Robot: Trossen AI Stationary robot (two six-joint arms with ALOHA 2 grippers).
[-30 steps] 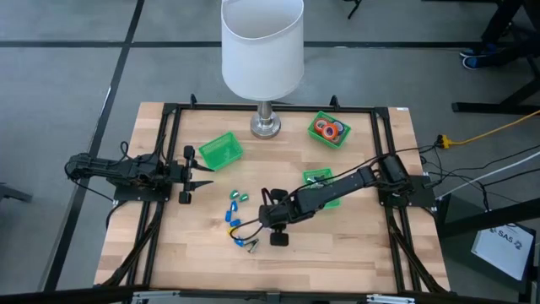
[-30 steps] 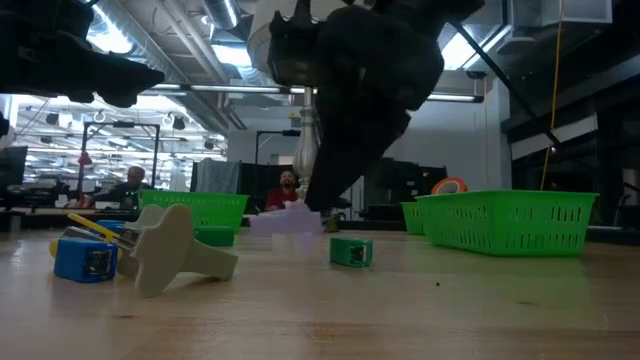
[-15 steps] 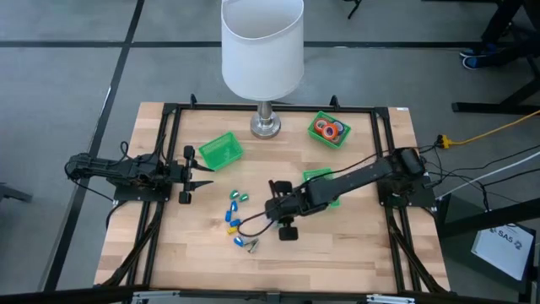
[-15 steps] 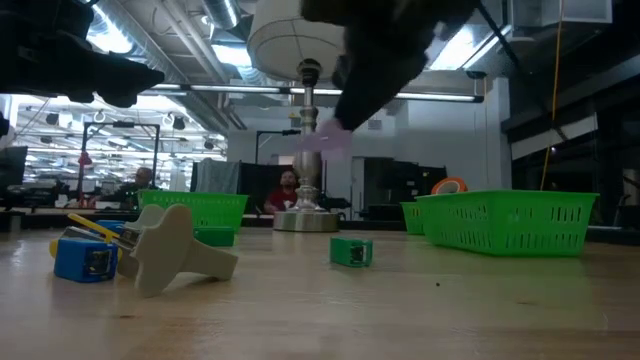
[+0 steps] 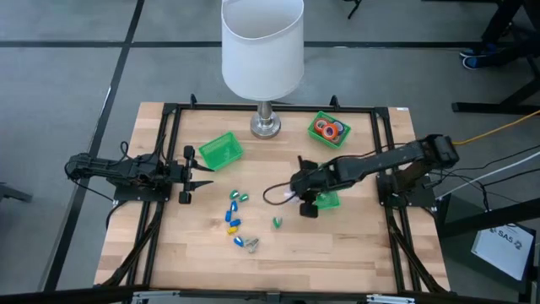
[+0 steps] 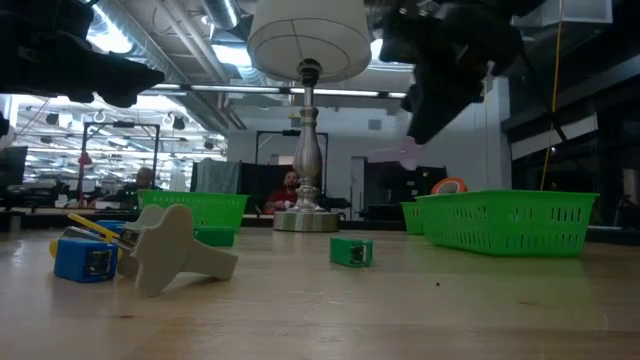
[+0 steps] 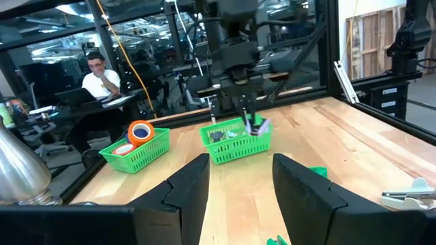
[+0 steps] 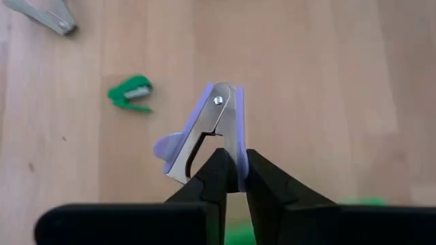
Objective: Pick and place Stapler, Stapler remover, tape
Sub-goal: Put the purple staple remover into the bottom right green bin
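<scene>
Resting at the table's left edge, the left gripper (image 5: 201,173) points inward over bare wood with its fingers (image 7: 187,187) apart and nothing between them. Just beyond it, toward the lamp (image 5: 262,49), sits an empty green bin (image 5: 220,151). Near the middle of the table (image 5: 354,253) lies a scatter of small pieces: blue and yellow staplers (image 5: 233,216), a silvery claw-shaped staple remover (image 5: 251,243) at the front, and a single small green stapler (image 5: 277,222) a little to the right of them. In the low view a pale remover (image 6: 175,250) stands beside a blue stapler (image 6: 85,255), with the green stapler well apart to the right. Right of the scatter, the right gripper (image 5: 294,197) hangs above the table, raised off the wood, its jaws closed on a purple staple remover (image 8: 208,133); the wrist view shows the remover's metal claw and purple handle pinched between the two dark fingers (image 8: 216,178). The gripper is at the left side of a second green bin (image 5: 325,199), which lies under the right arm. Farther back and right, beside the lamp's base, a third green bin (image 5: 328,130) holds the tape (image 5: 327,128), red and orange rolls, one propped up above its rim.
</scene>
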